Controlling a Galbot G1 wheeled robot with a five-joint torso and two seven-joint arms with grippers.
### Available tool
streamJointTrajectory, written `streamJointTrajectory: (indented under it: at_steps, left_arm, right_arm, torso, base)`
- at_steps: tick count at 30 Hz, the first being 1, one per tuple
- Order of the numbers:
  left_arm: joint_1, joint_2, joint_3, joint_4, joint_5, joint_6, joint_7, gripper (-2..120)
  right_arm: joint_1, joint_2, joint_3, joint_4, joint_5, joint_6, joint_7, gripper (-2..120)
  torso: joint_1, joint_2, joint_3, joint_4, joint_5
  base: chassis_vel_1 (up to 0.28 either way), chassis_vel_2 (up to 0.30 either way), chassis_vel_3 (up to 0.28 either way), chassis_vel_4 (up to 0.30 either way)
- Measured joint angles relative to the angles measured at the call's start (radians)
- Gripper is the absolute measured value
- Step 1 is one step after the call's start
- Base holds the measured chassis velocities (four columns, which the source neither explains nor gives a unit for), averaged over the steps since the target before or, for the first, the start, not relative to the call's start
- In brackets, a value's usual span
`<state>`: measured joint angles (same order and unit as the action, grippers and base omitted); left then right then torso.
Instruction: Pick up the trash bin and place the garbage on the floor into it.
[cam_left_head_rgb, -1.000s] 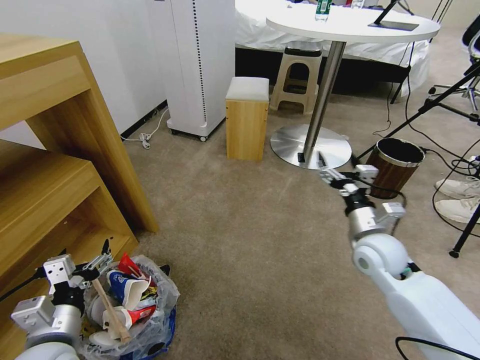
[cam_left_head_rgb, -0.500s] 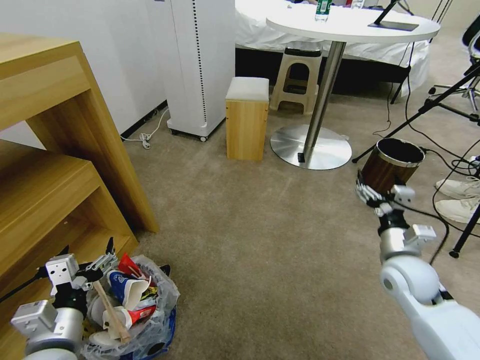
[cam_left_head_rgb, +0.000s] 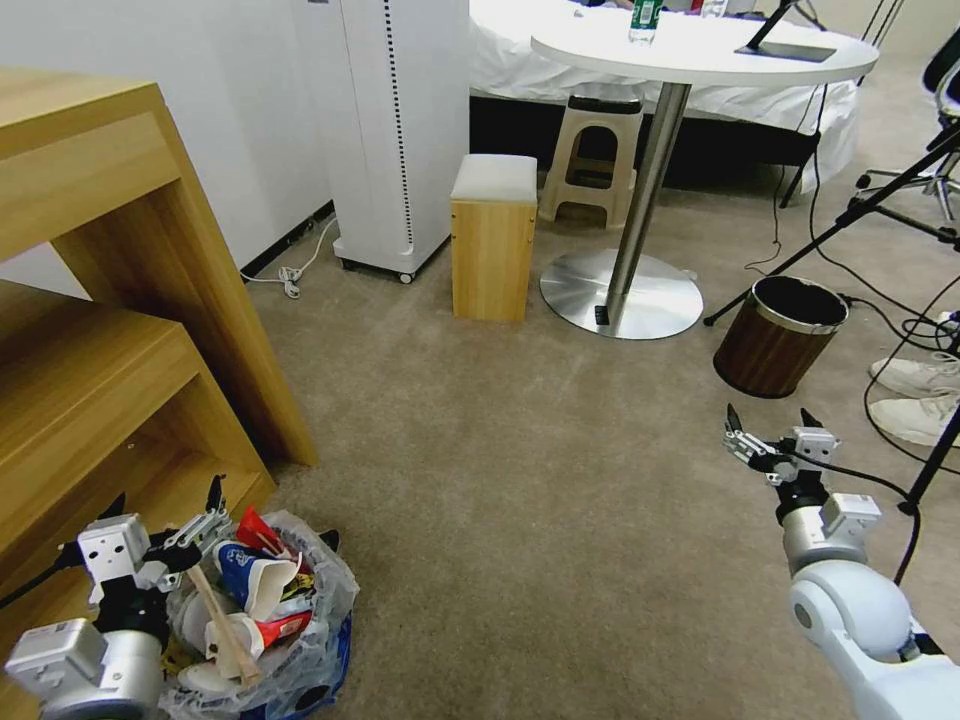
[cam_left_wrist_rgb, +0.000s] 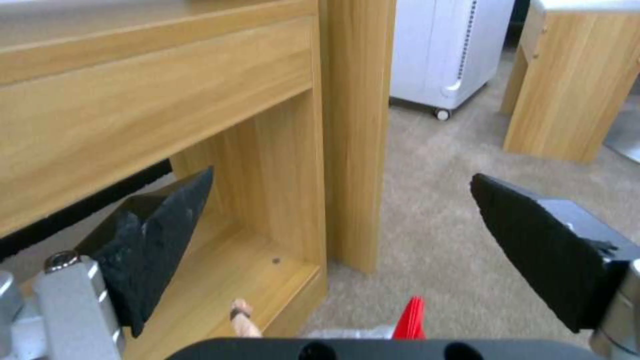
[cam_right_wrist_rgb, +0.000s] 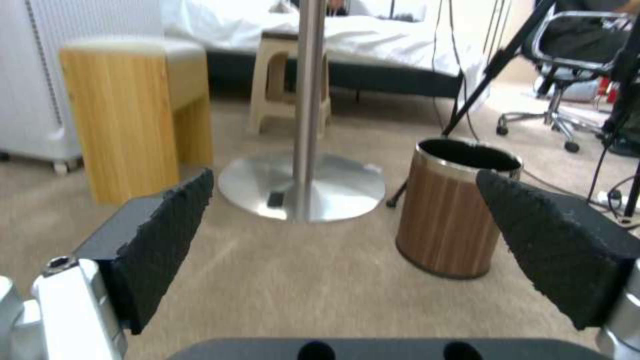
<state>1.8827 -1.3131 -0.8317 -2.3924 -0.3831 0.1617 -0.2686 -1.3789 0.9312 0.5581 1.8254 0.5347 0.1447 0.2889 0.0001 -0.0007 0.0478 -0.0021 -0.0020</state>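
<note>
Two pincers (cam_left_head_rgb: 165, 520) (cam_left_head_rgb: 770, 430) agape, empty | beige carpet (cam_left_head_rgb: 520, 480) bare | bagged bin (cam_left_head_rgb: 300, 640) beside wooden shelf (cam_left_head_rgb: 120, 330)

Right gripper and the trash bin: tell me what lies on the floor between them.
Nothing: in the head view bare beige floor runs from the open right gripper across to the trash bin, which is full of garbage.

Carpeted room (cam_left_head_rgb: 520, 480), wooden shelving (cam_left_head_rgb: 110, 330)
</note>
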Motion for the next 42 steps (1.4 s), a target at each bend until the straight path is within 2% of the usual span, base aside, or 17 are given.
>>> streamJointTrajectory:
  at_steps: [8, 14, 23, 26, 36, 42]
  left_arm:
    - [0.01, 0.012, -0.01, -0.016, 0.011, -0.003, -0.007, 100]
    - [0.0, 0.024, -0.002, -0.019, 0.028, -0.006, 0.006, 100]
    - [-0.046, 0.111, 0.005, 0.007, -0.003, 0.005, 0.014, 100]
    - [-0.055, 0.134, 0.011, -0.001, -0.03, 0.026, 0.011, 100]
    - [-0.078, 0.13, 0.017, -0.058, -0.018, 0.068, 0.0, 100]
    - [-0.082, 0.129, 0.023, -0.059, -0.01, 0.073, -0.003, 99]
  right_arm:
    - [-0.013, 0.04, 0.059, 0.063, -0.003, 0.059, -0.024, 100]
    - [-0.019, 0.081, 0.107, 0.094, -0.06, 0.108, -0.052, 100]
    - [-0.02, 0.089, 0.148, 0.119, -0.058, 0.104, -0.046, 100]
    - [-0.018, 0.113, 0.166, 0.173, -0.052, 0.082, -0.041, 100]
    - [-0.028, 0.248, 0.165, 0.247, -0.125, 0.082, -0.046, 100]
    - [-0.03, 0.263, 0.171, 0.262, -0.141, 0.082, -0.052, 100]
  torso:
    - [0.0, 0.0, 0.0, 0.0, -0.0002]
    - [0.0, 0.0, 0.0, 0.0, -0.0001]
    - [0.0, 0.0, 0.0, -0.0002, -0.0002]
    - [0.0, 0.0, 0.0, -0.0001, -0.0003]
    - [0.0, 0.0, 0.0, 0.0, 0.0]
    - [0.0, 0.0, 0.0, 0.0, -0.0001]
  base:
    - [0.0, 0.0, 0.0, 0.0]
    - [0.0, 0.0, 0.0, 0.0]
    - [0.0, 0.0, 0.0, 0.0]
    - [0.0, 0.0, 0.0, 0.0]
    - [0.0, 0.0, 0.0, 0.0]
    - [0.0, 0.0, 0.0, 0.0]
